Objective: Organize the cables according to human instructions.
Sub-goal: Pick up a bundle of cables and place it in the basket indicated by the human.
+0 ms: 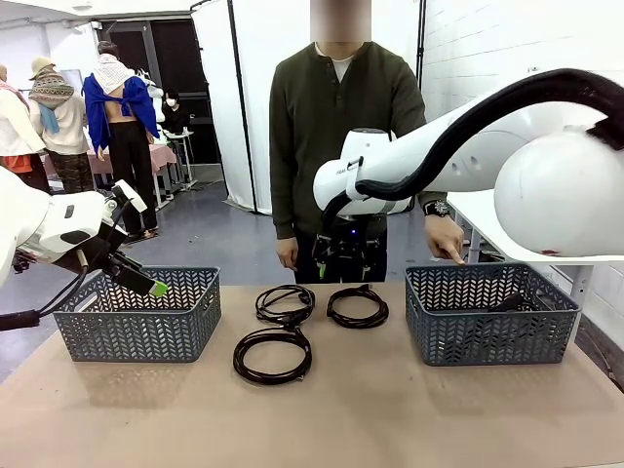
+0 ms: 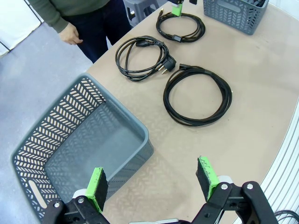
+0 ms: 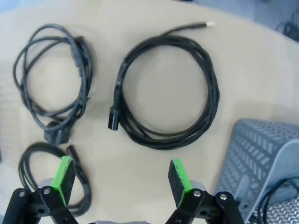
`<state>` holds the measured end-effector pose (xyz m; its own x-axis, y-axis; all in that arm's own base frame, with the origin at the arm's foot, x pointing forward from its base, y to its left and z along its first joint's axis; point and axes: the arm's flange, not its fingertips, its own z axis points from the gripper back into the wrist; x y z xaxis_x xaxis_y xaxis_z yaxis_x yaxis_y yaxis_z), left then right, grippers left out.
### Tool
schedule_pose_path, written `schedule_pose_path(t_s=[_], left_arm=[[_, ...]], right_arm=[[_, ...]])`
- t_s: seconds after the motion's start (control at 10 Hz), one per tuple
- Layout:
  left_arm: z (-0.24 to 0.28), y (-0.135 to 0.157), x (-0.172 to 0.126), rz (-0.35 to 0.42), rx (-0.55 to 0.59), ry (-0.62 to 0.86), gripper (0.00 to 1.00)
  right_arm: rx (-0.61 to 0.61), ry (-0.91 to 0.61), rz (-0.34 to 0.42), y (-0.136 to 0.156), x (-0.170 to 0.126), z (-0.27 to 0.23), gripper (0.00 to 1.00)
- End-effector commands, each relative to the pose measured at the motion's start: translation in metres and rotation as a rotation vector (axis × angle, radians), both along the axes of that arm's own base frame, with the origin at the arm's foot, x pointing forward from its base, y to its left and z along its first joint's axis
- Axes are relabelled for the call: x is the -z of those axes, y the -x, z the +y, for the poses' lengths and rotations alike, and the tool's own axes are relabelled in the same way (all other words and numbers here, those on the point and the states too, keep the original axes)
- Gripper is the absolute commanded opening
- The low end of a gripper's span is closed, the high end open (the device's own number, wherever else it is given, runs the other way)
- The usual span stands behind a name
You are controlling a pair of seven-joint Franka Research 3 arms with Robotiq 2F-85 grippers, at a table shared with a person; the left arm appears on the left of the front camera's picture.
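Right claw [image 3: 120, 162] and left claw [image 2: 150, 165] gape wide, empty; the coiled cable [image 3: 213, 93] seems light, floppy; pinch across its bundled strands.

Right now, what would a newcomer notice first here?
Three coiled black cables lie on the table between the left basket and the right basket, which already holds a fourth cable. The person's hand points down at the right basket. The right gripper hangs open over the cables, and the left gripper is open over the left basket's edge.
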<state>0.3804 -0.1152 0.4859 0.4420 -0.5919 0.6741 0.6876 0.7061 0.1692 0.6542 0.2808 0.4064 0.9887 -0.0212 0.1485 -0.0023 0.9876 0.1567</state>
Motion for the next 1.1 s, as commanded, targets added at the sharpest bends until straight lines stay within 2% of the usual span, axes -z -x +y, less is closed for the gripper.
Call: schedule_pose_path(t_s=[0.0, 0.3, 0.5, 0.6, 0.7, 1.0], left_arm=[[0.0, -0.001, 0.001, 0.004, -0.012, 0.011, 1.0], [0.0, -0.001, 0.001, 0.004, -0.012, 0.011, 1.0], [0.0, -0.001, 0.001, 0.004, -0.012, 0.011, 1.0], [0.0, -0.001, 0.001, 0.004, -0.012, 0.011, 1.0], [0.0, -0.001, 0.001, 0.004, -0.012, 0.011, 1.0], [0.0, -0.001, 0.001, 0.004, -0.012, 0.011, 1.0]], right_arm=[[0.128, 0.058, 0.004, -0.022, 0.01, 0.015, 1.0], [0.2, 0.092, 0.098, -0.047, 0.03, 0.024, 1.0], [0.23, 0.111, 0.129, -0.055, 0.038, 0.025, 1.0], [0.235, 0.116, 0.139, -0.055, 0.039, 0.026, 1.0], [0.196, 0.084, 0.117, -0.036, 0.045, 0.017, 1.0], [0.196, 0.084, 0.117, -0.036, 0.045, 0.017, 1.0]])
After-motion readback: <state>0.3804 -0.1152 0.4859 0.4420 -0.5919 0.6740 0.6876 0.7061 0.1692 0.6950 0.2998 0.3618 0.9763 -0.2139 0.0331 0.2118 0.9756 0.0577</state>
